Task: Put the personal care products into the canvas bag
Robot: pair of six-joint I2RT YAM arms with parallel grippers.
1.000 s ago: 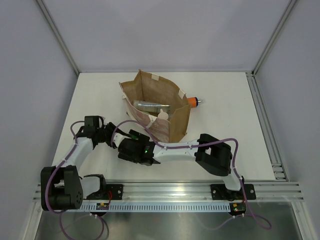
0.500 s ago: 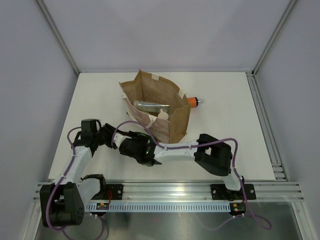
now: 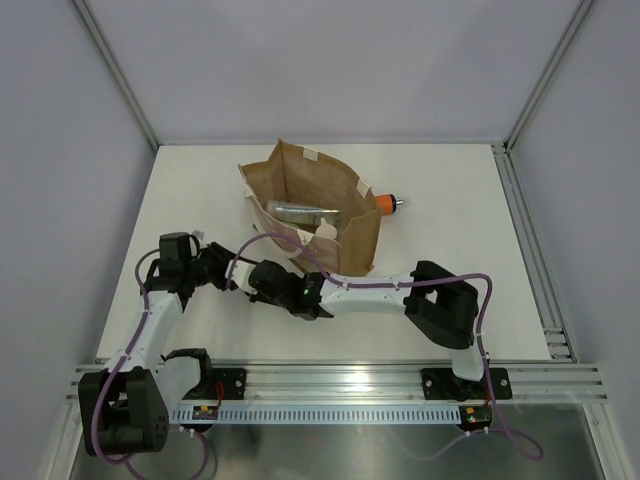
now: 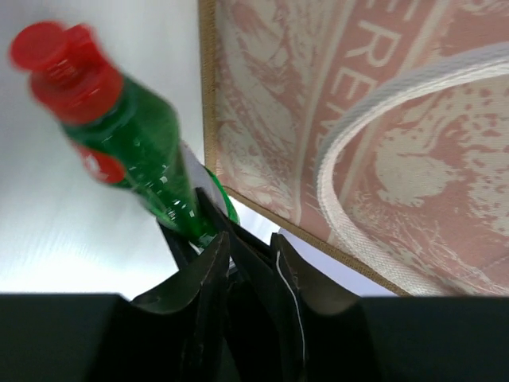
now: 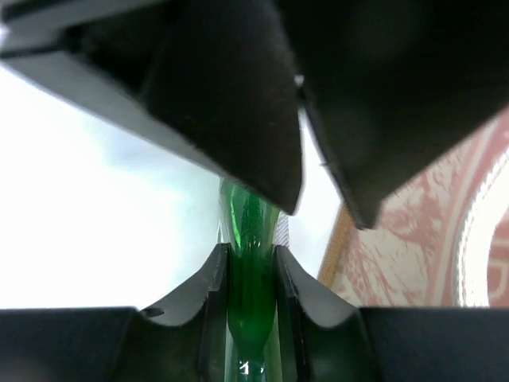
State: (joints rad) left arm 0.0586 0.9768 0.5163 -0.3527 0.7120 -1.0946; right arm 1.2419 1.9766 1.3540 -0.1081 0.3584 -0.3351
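The green red-capped bottle [image 4: 135, 151] stands tilted in the air just left of the canvas bag [image 4: 358, 143], cap uppermost. My left gripper [image 4: 248, 239] is shut at its lower end, where black fingers crowd the contact. My right gripper [image 5: 250, 253] is shut on the green body [image 5: 250, 231], facing the left fingers [image 5: 238, 103]. From above, both grippers [image 3: 222, 276] [image 3: 258, 281] meet at the bag's [image 3: 345, 250] front left corner. A silver-grey tube [image 3: 298, 211] and a pale bottle [image 3: 325, 230] lie inside. The orange bottle [image 3: 390, 204] lies outside, against its right wall.
My right arm's long link [image 3: 370, 293] stretches across the table in front of the bag. An aluminium rail [image 3: 530, 250] runs along the right edge and another [image 3: 340, 385] along the front. Grey walls close in the left, back and right.
My right gripper shut on the bottle. The left gripper shifted slightly, still on the bottle.
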